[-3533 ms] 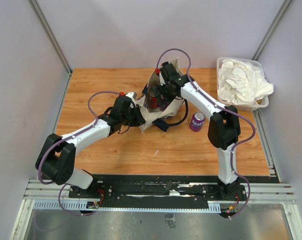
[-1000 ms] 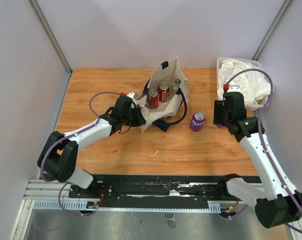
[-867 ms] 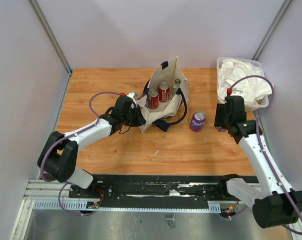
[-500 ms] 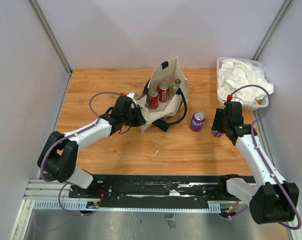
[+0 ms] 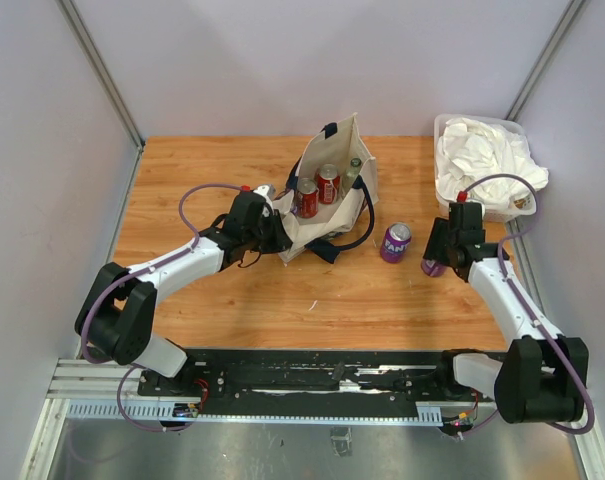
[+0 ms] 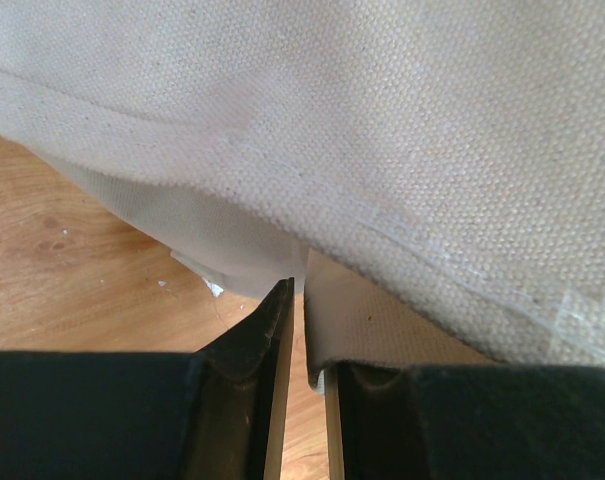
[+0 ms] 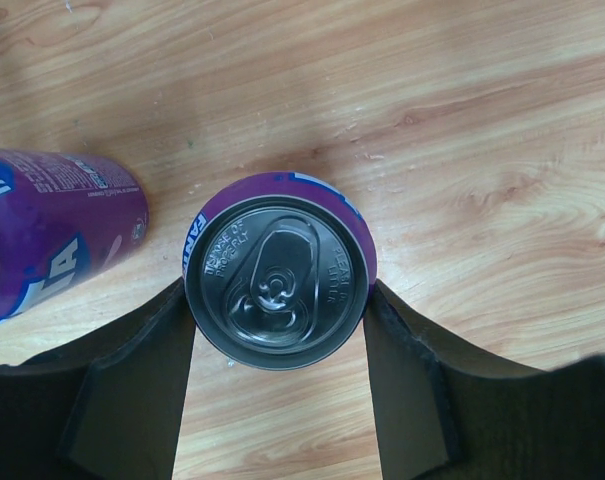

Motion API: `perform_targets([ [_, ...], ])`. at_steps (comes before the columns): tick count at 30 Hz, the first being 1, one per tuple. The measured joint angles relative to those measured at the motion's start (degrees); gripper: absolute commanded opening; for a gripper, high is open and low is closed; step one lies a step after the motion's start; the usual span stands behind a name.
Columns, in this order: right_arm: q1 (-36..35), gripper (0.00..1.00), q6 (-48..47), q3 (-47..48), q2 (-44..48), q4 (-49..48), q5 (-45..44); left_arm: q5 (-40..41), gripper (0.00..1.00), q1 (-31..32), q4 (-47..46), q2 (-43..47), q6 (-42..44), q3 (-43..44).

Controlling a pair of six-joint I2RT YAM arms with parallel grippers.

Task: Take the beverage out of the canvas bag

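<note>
A: Near right: right gripper (image 7: 277, 300), fingers closed against the small purple aluminium soda can (image 7: 277, 285), upright, out of the bag. Can't tell if it's seated. Lower gently, then open straight out.

B: Farther, centre: left gripper (image 6: 304, 330) pinches the cream canvas bag (image 5: 354, 140) at its edge; red cans (image 5: 306, 198) inside.

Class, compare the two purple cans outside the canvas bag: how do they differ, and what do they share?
The gripped purple can sits between the fingers of the right pincer; the free purple can stands untouched. The free purple can is nearer the canvas bag; the gripped purple can is nearer the tub of cloths. Both are purple, upright and outside the bag.
</note>
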State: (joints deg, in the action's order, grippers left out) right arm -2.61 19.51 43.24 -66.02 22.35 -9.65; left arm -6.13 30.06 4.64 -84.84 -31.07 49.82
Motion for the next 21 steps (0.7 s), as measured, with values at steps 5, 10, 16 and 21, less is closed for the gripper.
perform_targets([
  [5, 0.02, 0.91, 0.33, 0.24, -0.96, -0.85, 0.24, 0.0, 0.21, 0.0, 0.02, 0.0, -0.02, 0.0],
  [10, 0.02, 0.98, 1.05, 0.28, -2.14, -0.81, 0.31, 0.0, 0.21, 0.0, 0.0, 0.0, -0.02, -0.02],
  [16, 0.02, 0.99, 1.07, 1.81, -1.97, 1.55, -0.04, 0.0, 0.21, 0.0, 0.0, 0.0, -0.02, -0.02],
  [21, 0.02, 0.9, 0.46, 6.95, 2.12, 3.45, -0.46, 0.0, 0.21, 0.0, 0.0, 0.0, 0.0, -0.02],
])
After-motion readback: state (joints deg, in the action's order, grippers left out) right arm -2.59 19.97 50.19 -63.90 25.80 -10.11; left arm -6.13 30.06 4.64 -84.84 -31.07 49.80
